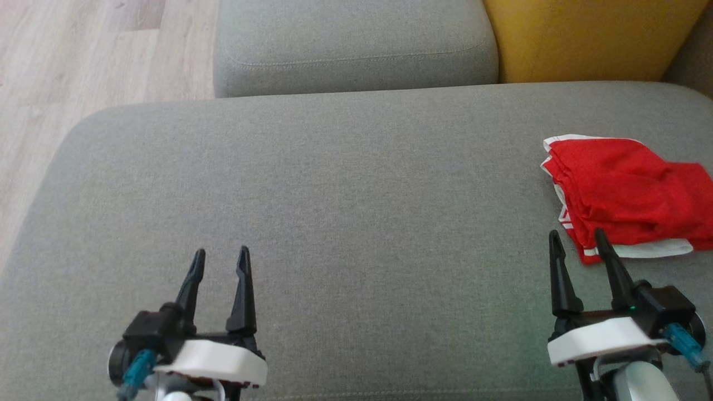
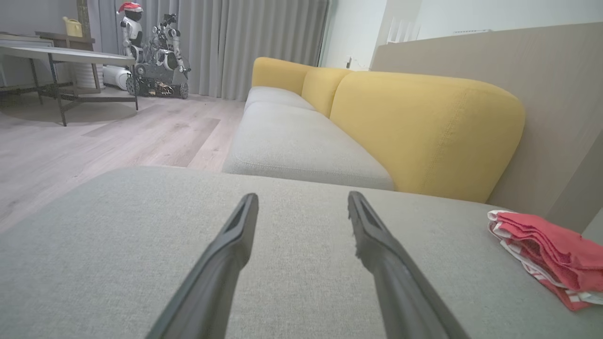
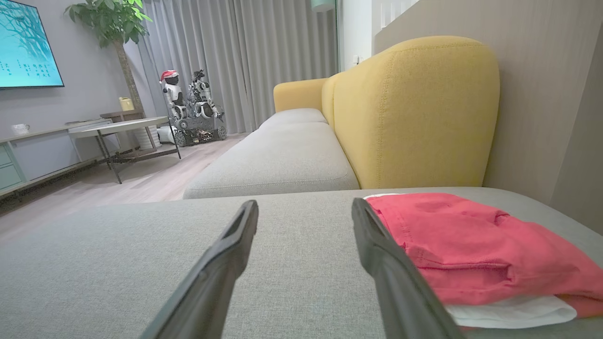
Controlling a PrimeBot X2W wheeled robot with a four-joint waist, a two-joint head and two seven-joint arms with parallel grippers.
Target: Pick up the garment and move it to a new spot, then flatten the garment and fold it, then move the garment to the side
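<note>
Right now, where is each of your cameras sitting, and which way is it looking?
Head view: on the head, looking down at the grey fabric sofa cushion; the open left end effector and open right end effector show.
Left wrist view: on the left wrist, looking along the cushion toward the yellow sofa backrest; its fingers show.
Right wrist view: on the right wrist, facing likewise; its fingers show beside the red fabric garment.
Both wrist views share the garment and backrest.

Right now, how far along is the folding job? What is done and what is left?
Done, it seems: the garment lies folded in layers at the right side of the cushion. In hand: nothing; the left gripper and right gripper stand open and empty. Left: probably nothing, judging by that fold.
</note>
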